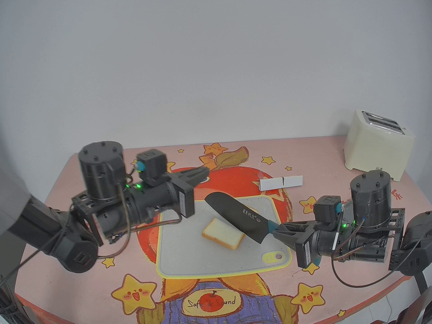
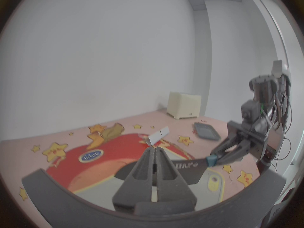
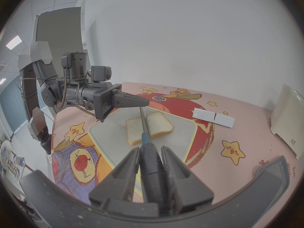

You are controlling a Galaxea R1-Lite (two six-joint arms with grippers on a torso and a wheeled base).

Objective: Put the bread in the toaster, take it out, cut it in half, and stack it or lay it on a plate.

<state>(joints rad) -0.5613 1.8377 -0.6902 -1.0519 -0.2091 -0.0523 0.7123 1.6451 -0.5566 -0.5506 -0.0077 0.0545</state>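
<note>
A slice of white bread point(image 1: 221, 234) point(image 3: 156, 125) lies flat on the grey cutting board point(image 1: 184, 253) point(image 3: 109, 136). My right gripper point(image 1: 275, 229) point(image 3: 150, 149) is shut on the teal handle of a knife. The knife's black blade point(image 1: 238, 216) point(image 3: 143, 121) point(image 2: 187, 168) slants over the middle of the slice; I cannot tell whether it touches. My left gripper point(image 1: 204, 173) point(image 2: 155, 149) point(image 3: 144, 102) hangs shut and empty above the board's far left corner. The cream toaster point(image 1: 378, 142) point(image 2: 183, 105) stands at the table's far right, its slots empty.
A white folded block point(image 1: 281, 182) point(image 3: 213, 117) point(image 2: 158, 136) lies just beyond the board. A grey tray point(image 2: 206, 131) sits on the table near the toaster. The table's front edge runs well clear of the board.
</note>
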